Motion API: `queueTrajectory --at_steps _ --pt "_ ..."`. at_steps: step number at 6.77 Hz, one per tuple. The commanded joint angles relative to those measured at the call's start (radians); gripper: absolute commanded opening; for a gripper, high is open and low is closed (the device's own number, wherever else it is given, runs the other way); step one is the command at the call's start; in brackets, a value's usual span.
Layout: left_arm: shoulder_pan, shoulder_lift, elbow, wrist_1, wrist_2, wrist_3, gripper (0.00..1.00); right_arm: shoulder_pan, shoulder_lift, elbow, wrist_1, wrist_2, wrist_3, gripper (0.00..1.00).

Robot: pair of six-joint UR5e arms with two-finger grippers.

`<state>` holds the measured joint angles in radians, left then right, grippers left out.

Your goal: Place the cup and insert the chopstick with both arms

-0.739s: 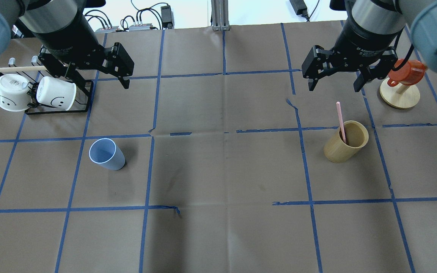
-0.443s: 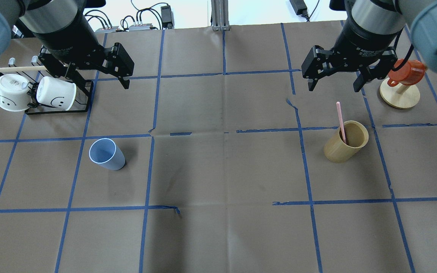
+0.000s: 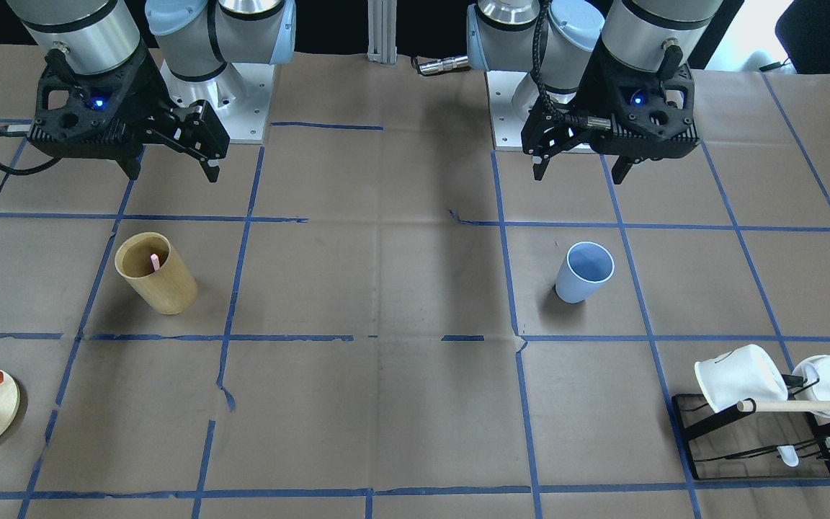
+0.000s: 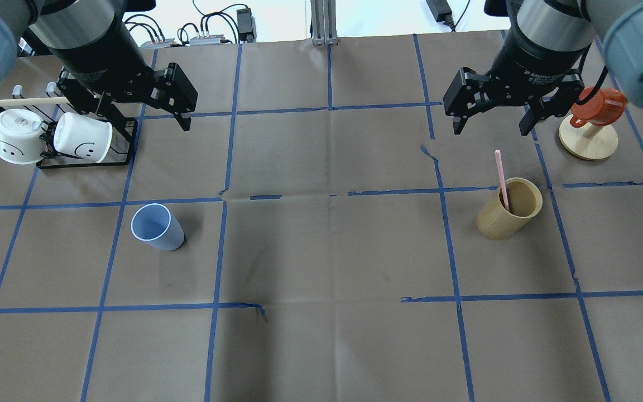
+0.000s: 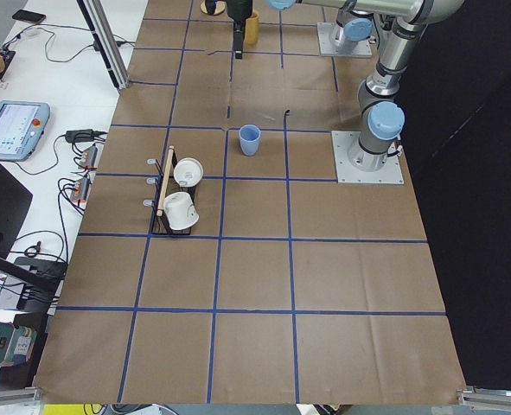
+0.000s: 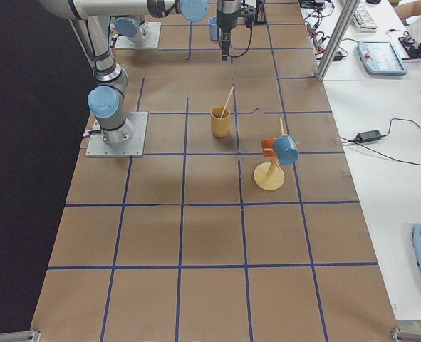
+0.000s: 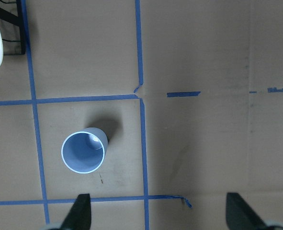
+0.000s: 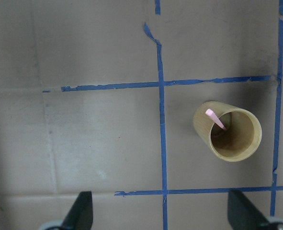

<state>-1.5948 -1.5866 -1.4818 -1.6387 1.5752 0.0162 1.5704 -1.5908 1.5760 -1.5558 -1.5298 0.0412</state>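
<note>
The light blue cup [image 4: 157, 226] stands upright on the left half of the table; it also shows in the front view [image 3: 585, 272] and the left wrist view [image 7: 84, 152]. The pink chopstick [image 4: 501, 178] leans inside a tan wooden cylinder [image 4: 508, 209] on the right half, and shows in the right wrist view [image 8: 215, 118]. My left gripper [image 4: 148, 120] is open and empty, high above the table, behind the cup. My right gripper [image 4: 490, 130] is open and empty, above and behind the cylinder.
A black rack [image 4: 87, 163] holding two white mugs [image 4: 81, 138] and a beige dowel [image 4: 25, 101] stands at the far left. An orange cup [image 4: 598, 106] hangs on a wooden stand [image 4: 588, 142] at the far right. Blue tape lines grid the brown paper.
</note>
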Motion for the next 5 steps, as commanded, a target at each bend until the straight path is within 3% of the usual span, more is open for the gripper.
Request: queueTrajectory --at_steps 1,5 --pt "0.001 -0.010 0.000 -0.001 0.005 0.010 1.00 -0.001 0.008 0.009 -0.003 -0.001 -0.064 1.00" --pt "0.001 0.008 -0.023 0.000 0.006 0.013 1.00 -0.023 0.029 0.032 -0.001 -0.036 -0.130 1.00"
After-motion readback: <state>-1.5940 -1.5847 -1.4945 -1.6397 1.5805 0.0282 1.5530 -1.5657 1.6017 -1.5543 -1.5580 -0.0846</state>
